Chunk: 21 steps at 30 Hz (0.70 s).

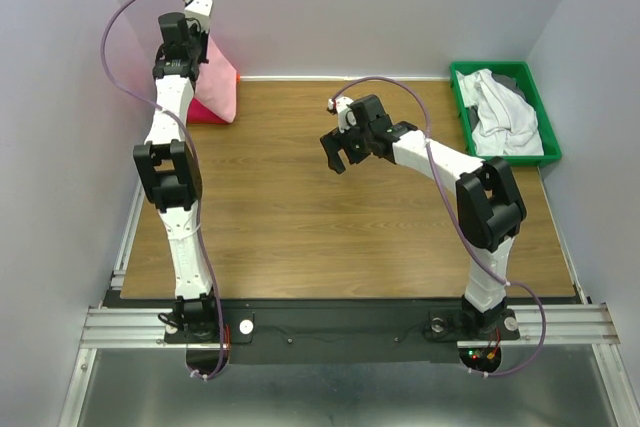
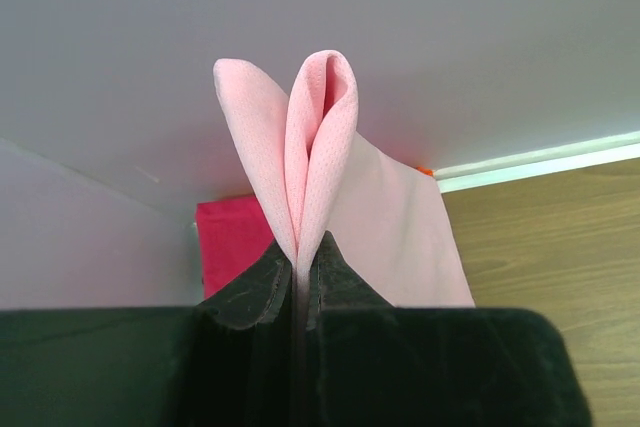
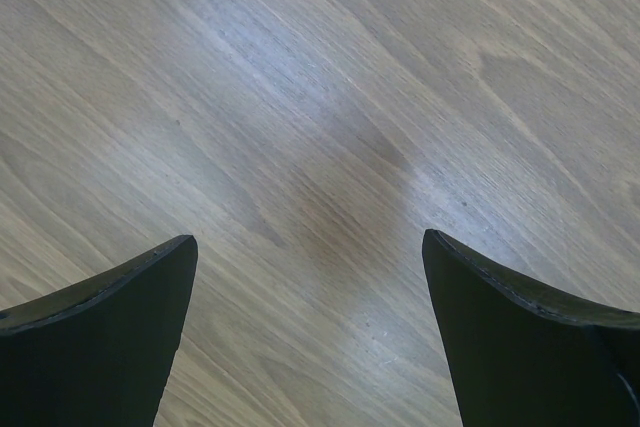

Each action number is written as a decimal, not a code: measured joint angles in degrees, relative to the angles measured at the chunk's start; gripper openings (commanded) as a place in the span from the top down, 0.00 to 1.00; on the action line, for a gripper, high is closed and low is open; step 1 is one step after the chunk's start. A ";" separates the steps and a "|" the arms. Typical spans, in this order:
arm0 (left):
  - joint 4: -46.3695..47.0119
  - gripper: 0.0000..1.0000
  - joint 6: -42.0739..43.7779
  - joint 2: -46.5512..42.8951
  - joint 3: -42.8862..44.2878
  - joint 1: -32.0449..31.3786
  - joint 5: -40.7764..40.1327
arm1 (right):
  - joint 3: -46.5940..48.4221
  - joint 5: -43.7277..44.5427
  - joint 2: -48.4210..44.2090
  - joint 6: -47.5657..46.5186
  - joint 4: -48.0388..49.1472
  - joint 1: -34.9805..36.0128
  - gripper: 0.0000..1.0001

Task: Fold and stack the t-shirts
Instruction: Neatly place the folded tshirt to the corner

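My left gripper (image 1: 193, 52) is raised at the far left corner and is shut on a light pink t-shirt (image 1: 222, 77), which hangs down from it. In the left wrist view the pink t-shirt (image 2: 310, 157) is pinched in a fold between the closed fingers (image 2: 255, 287). Under it lies a folded red t-shirt (image 1: 205, 110), which also shows in the left wrist view (image 2: 232, 242). My right gripper (image 1: 338, 155) is open and empty above the bare wood; the right wrist view shows only table between its fingertips (image 3: 160, 277).
A green bin (image 1: 535, 107) at the far right holds crumpled white and grey t-shirts (image 1: 503, 112). The wooden table (image 1: 300, 237) is walled by white panels at the back and both sides.
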 measured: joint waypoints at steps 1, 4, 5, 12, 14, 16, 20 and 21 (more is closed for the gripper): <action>0.24 1.00 0.22 0.44 0.00 0.13 0.22 | 0.00 0.00 0.00 0.00 0.00 0.00 0.00; 0.55 1.00 0.68 1.57 0.00 0.42 0.96 | 0.00 0.00 0.04 0.00 0.00 0.00 0.00; 0.76 1.00 0.98 2.10 0.00 0.76 1.27 | 0.00 0.00 0.09 0.00 0.02 0.00 0.00; 2.64 1.00 2.60 5.11 0.98 1.42 2.73 | 0.42 0.00 1.07 0.00 -0.20 0.00 0.00; 3.02 1.00 2.86 5.57 0.98 1.66 2.91 | 0.42 0.00 1.29 0.00 -0.31 0.00 0.00; 3.65 1.00 3.13 5.86 1.01 1.95 2.93 | 0.42 -0.02 1.51 0.00 -0.42 0.00 0.00; 5.03 1.00 3.82 6.27 1.53 2.64 2.99 | 0.42 -0.02 1.90 0.00 -0.44 0.00 0.00; 5.22 1.00 4.04 6.29 1.60 2.93 3.06 | 0.42 -0.02 1.97 0.00 -0.46 0.00 0.00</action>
